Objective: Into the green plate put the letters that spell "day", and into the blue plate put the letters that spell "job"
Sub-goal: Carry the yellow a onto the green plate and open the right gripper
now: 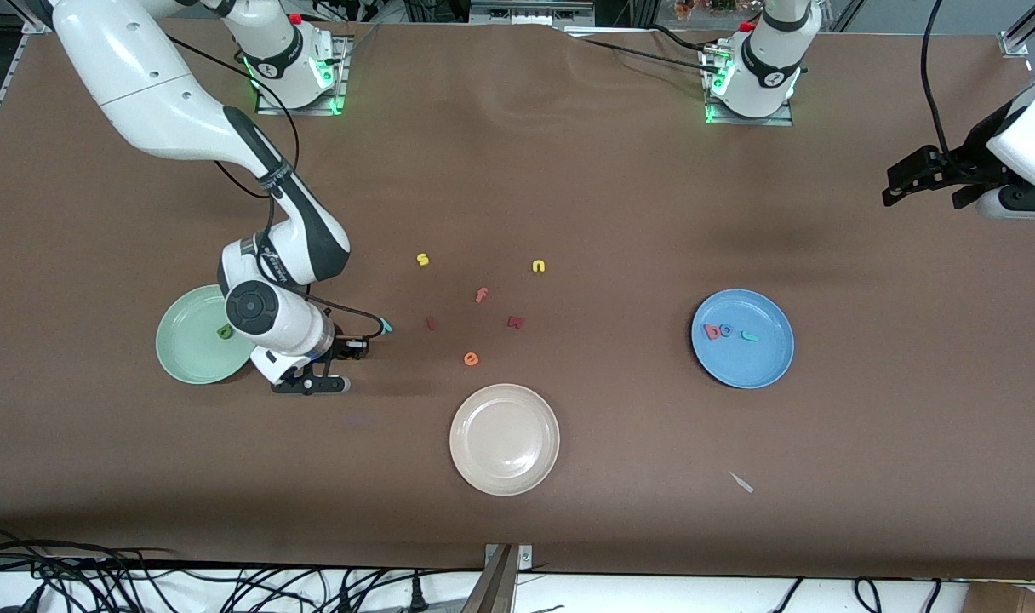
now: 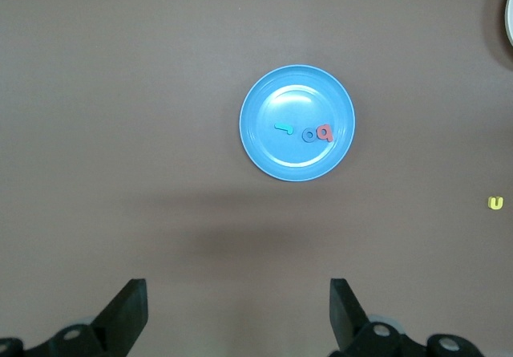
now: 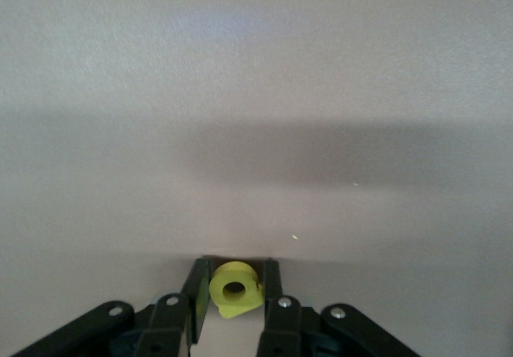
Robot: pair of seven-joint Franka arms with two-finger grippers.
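Three letters point(image 1: 730, 332) in blue plate point(image 1: 764, 362); one in green plate point(image 1: 185, 349).

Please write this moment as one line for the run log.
right gripper: shut on yellow letter, beside green plate | left gripper: open, waiting | blue plate: three letters

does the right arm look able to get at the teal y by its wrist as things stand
Probably not yet: the right gripper is shut on the yellow letter, so it has no free grip. The teal y itself lies bare on the table beside the right gripper.
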